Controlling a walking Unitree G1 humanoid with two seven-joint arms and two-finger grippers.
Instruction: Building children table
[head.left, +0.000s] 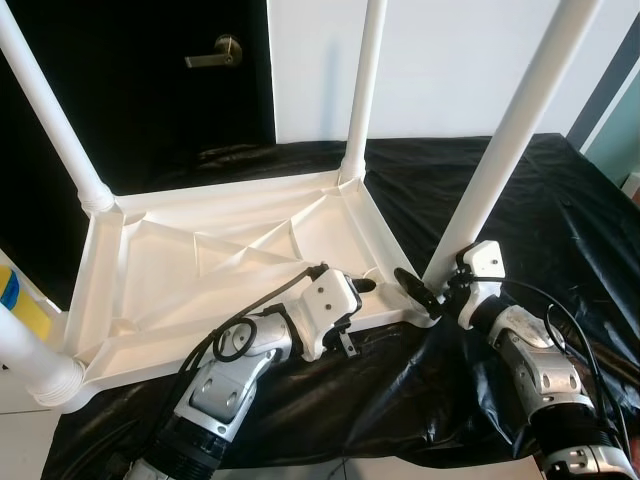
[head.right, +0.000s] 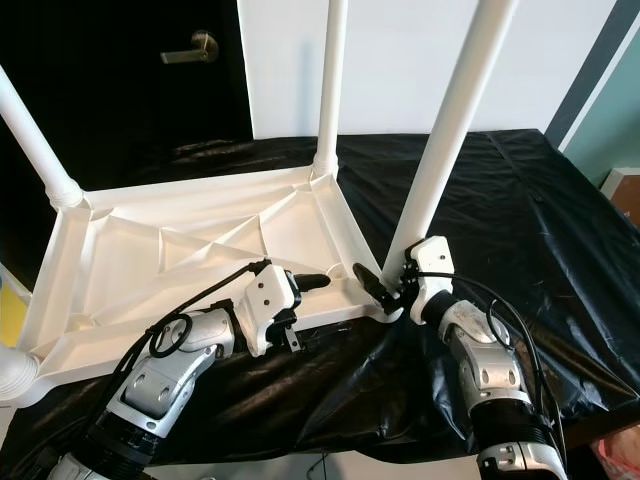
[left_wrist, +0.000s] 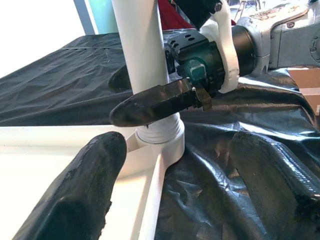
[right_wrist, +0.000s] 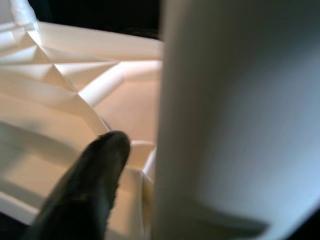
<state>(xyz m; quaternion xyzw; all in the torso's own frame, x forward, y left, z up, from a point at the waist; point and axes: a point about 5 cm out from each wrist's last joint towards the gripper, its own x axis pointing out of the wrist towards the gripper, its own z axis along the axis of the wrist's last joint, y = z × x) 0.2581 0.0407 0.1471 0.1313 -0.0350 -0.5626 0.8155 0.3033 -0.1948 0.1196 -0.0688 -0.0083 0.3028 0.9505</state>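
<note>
white leg (right_wrist: 235, 120) close | black finger (right_wrist: 87, 192) beside | ribbed tabletop underside (right_wrist: 65, 90)

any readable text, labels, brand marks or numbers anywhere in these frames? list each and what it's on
None can be read.
White table top, upside down, and its legs: plain plastic, no marks.
Left gripper, right gripper and the arm housings: no legible lettering.
Yellow and blue object at the left edge: colours alone, no letters to make out.
Black sheet and door handle: bare.
</note>
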